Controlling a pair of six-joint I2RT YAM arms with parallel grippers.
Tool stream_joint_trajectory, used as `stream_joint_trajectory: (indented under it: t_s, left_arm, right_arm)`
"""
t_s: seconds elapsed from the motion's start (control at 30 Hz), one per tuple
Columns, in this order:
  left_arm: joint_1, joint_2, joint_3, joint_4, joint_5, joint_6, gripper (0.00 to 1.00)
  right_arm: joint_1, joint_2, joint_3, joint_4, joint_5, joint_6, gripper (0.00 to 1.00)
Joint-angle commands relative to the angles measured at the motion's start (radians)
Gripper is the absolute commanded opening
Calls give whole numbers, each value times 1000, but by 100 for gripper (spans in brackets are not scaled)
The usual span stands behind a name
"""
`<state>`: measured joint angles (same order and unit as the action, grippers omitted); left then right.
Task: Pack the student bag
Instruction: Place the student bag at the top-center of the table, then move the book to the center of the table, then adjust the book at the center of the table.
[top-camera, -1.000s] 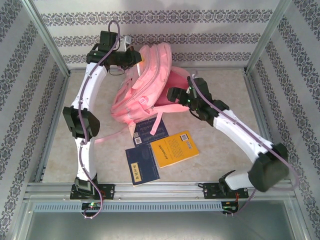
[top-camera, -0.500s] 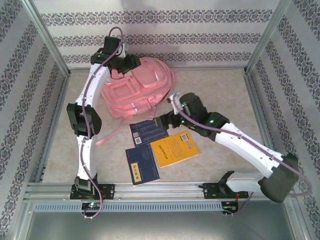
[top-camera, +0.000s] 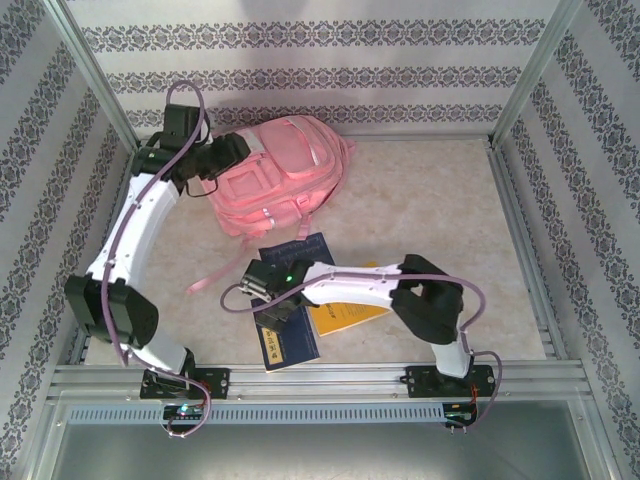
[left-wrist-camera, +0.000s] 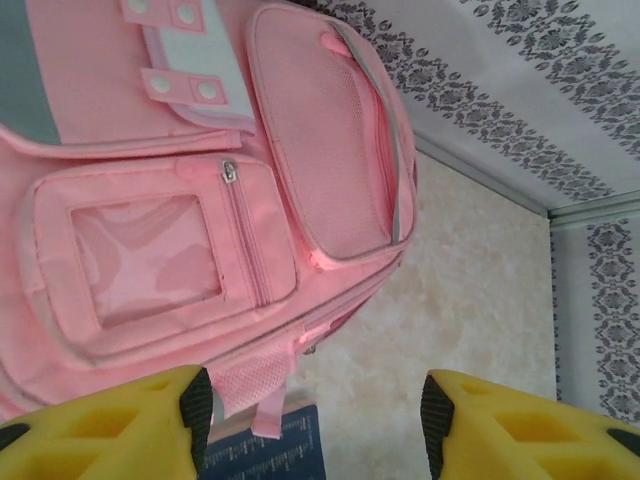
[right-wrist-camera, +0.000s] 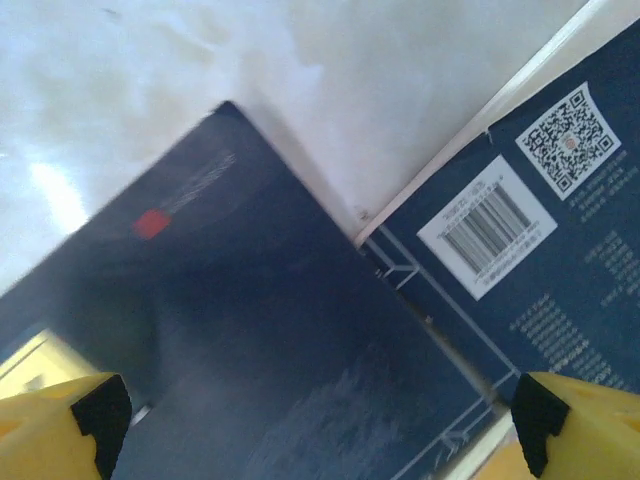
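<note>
Marbled tabletop (top-camera: 430, 200); the bag (top-camera: 275, 170) lies flat at its far left, pockets (left-wrist-camera: 160, 260) up, those I see zipped. What's inside I can't tell. My left claw (left-wrist-camera: 310, 410) hangs beside it, spread and empty. My right claw (right-wrist-camera: 320, 420) hovers wide open over two blue books (top-camera: 298, 255), a yellow book (top-camera: 350, 312) beside them. I judge it's book-fetching; next I need a clean pinch on a cover edge, and an opened bag.
</note>
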<state>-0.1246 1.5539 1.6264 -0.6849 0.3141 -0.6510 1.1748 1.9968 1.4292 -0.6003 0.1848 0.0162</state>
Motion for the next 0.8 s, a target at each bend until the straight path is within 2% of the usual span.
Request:
stream_joint_trajectory:
  t_s: [0.0, 0.13, 0.27, 0.4, 0.6, 0.77]
  left_arm:
    - [7, -52, -125, 78, 31, -49, 59]
    - [7, -111, -230, 82, 66, -55, 59]
    - [6, -169, -333, 120, 69, -85, 59]
    - [6, -209, -400, 140, 65, -111, 59]
    - [-17, -238, -542, 177, 99, -166, 59]
    - [-64, -227, -683, 212, 126, -180, 59]
  right_arm:
    - [-7, 65, 68, -62, 229, -24, 98]
    - [-32, 141, 102, -90, 305, -16, 98]
    - [-83, 190, 116, -118, 320, 18, 98]
    - [-159, 175, 111, -128, 298, 73, 98]
    - [-198, -35, 32, -40, 72, 84, 98]
    - [-229, -201, -64, 9, -306, 192, 96]
